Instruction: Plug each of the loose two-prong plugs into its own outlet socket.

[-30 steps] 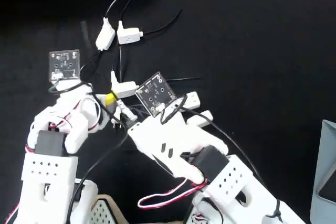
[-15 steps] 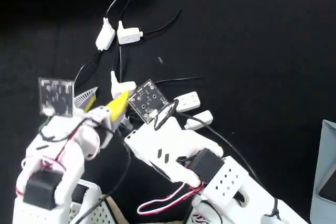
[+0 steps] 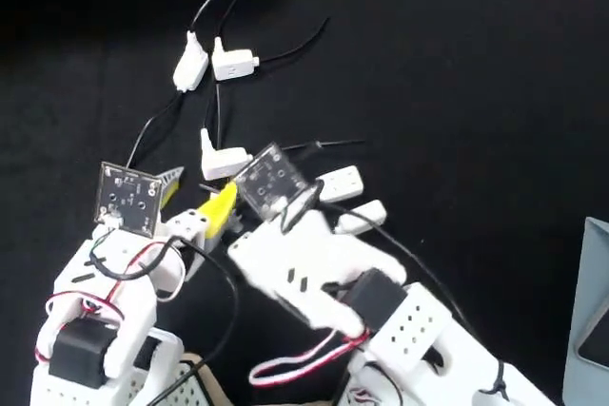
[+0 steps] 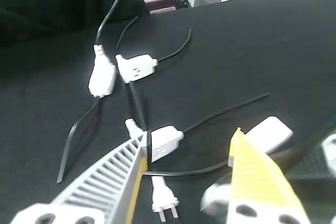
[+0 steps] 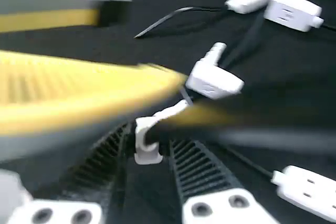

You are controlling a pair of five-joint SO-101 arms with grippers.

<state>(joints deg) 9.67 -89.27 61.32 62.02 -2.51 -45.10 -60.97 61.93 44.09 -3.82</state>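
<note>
Judging overall, three of the sockets [image 4: 135,68] sit filled. Left gripper [image 4: 190,136] wide, empty; right gripper [image 5: 149,136] pinches a white plug [image 5: 145,151].

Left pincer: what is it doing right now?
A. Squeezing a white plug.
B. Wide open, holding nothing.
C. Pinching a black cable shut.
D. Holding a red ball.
B: in the left wrist view the left pincer has its two fingers spread wide apart with nothing clamped between them; a two-prong plug shows through the gap.
</note>
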